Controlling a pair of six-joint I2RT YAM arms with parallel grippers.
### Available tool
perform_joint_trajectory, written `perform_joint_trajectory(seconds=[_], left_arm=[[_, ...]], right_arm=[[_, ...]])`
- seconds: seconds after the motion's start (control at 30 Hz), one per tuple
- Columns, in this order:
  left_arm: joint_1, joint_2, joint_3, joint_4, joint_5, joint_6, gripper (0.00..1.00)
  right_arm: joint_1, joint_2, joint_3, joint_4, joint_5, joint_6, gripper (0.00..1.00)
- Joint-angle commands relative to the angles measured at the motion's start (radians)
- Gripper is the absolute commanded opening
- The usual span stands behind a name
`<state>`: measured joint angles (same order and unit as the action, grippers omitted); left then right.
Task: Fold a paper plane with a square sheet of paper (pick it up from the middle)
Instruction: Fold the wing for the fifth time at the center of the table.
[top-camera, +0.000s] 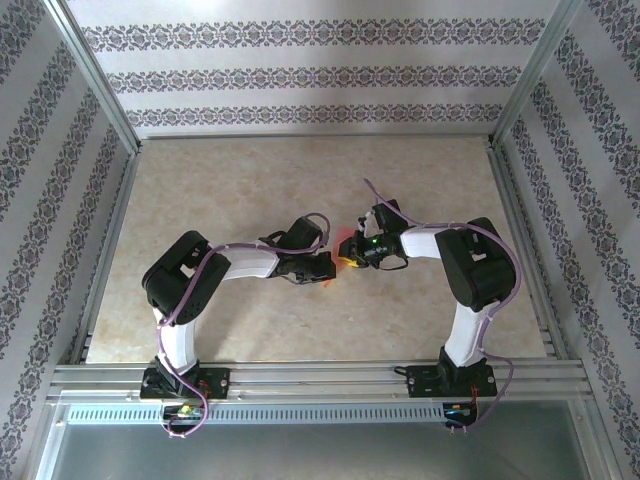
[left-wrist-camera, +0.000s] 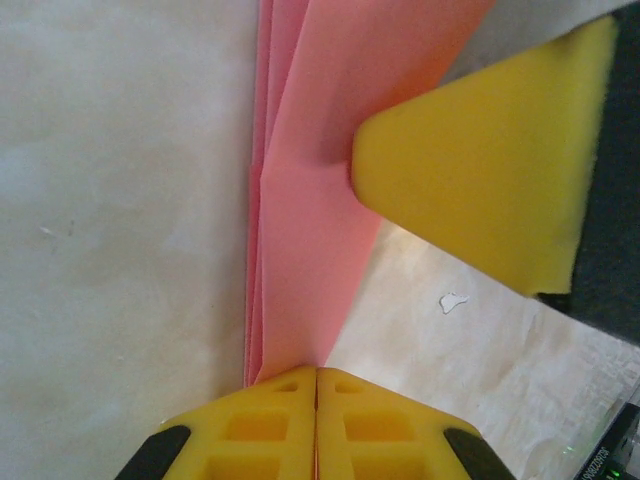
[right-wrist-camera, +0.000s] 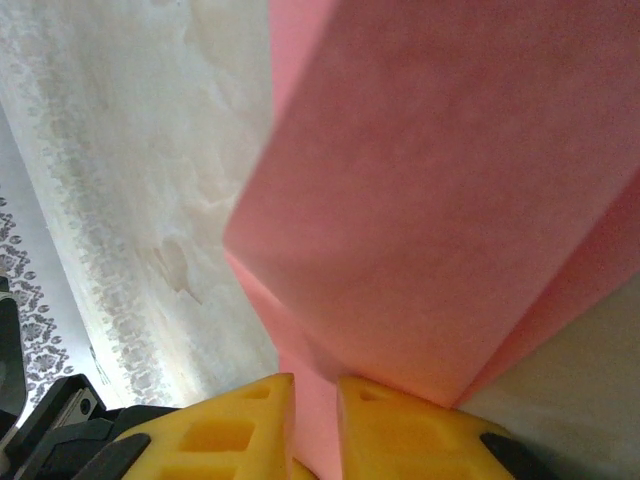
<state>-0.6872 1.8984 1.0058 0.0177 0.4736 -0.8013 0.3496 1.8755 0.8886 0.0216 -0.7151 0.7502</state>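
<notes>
At the near edge of the table (top-camera: 250, 180), the two arm bases sit side by side, and both arms reach inward to meet over the middle. Closest to the left wrist camera, the left end effector (left-wrist-camera: 317, 375) is fully closed, its yellow fingers pressed together on the near edge of the sheet of paper (left-wrist-camera: 310, 230). Just beyond it, the pink-red sheet runs away as a narrow strip of several layers, with a crease line along its left side. Farther along the strip, the right end effector (right-wrist-camera: 313, 390) has its part-open fingers around the folded layers without clamping them, one of its yellow fingers (left-wrist-camera: 480, 170) bearing against the face of the paper. We cannot tell whether the paper touches the table. We judge the task to be at a mid-fold step: the sheet is already doubled over and has a tapering dart outline. The next move calls for one end effector to hold the ridge firm while the other lets go and re-grips a free layer to fold it down. Pulling the arms apart with both gripping would risk tearing the thin paper.
</notes>
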Motion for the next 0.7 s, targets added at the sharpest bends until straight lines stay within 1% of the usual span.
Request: perform_joint_trajectory(seconds=[0.0,0.2,0.37,0.5,0.67], left_arm=[[0.0,0.011,-0.029,-0.124,-0.035,0.034,0.08],[0.0,-0.028,-0.025,-0.177,-0.022,0.061,0.09],[-0.001,-0.069,0.002,-0.143,0.032,0.047,0.11],[-0.002,-0.094,0.009,-0.124,0.05,0.033,0.12],[-0.005,-0.084,0.004,-0.114,0.054,0.025,0.13]], right_arm=[[0.02,0.093,-0.019,-0.104,0.144,-0.031,0.22],[0.028,0.101,-0.001,-0.165,0.198,-0.031,0.21],[0.034,0.109,0.013,-0.188,0.212,-0.031,0.2],[0.037,0.113,0.018,-0.194,0.213,-0.032,0.2],[0.039,0.12,0.02,-0.197,0.213,-0.032,0.19]])
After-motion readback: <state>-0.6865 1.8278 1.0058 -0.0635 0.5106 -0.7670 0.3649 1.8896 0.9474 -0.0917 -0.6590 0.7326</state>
